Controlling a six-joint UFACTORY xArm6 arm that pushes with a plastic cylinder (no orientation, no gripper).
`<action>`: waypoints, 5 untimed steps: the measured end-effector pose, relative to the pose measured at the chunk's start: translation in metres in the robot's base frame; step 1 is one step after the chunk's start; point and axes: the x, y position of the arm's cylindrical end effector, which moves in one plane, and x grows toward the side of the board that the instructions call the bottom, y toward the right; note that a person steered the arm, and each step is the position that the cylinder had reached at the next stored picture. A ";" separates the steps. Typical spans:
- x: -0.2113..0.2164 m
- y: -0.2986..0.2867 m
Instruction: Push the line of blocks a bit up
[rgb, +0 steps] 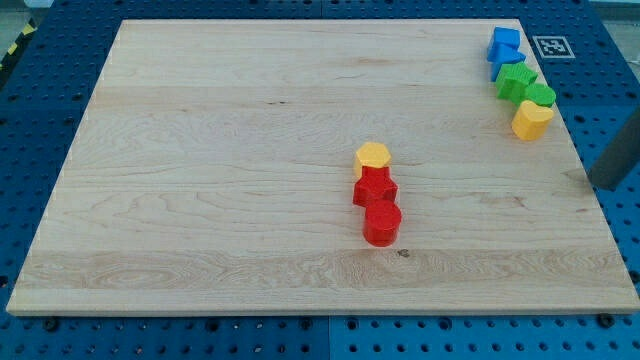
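Red cylinder (382, 224), red star (374, 189) and yellow hexagon (372, 156) form a line mid-bench (200, 150). Rightward, my tip (597, 185), a bare end effector holding nothing, sits well apart; approach seems pending, then pushing from below.

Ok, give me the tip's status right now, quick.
My tip: no gripper, holding nothing, touching no block. It sits at the view's right edge, below the yellow heart block and far right of the red cylinder.
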 end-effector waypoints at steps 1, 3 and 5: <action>-0.004 0.027; -0.072 0.011; -0.091 -0.031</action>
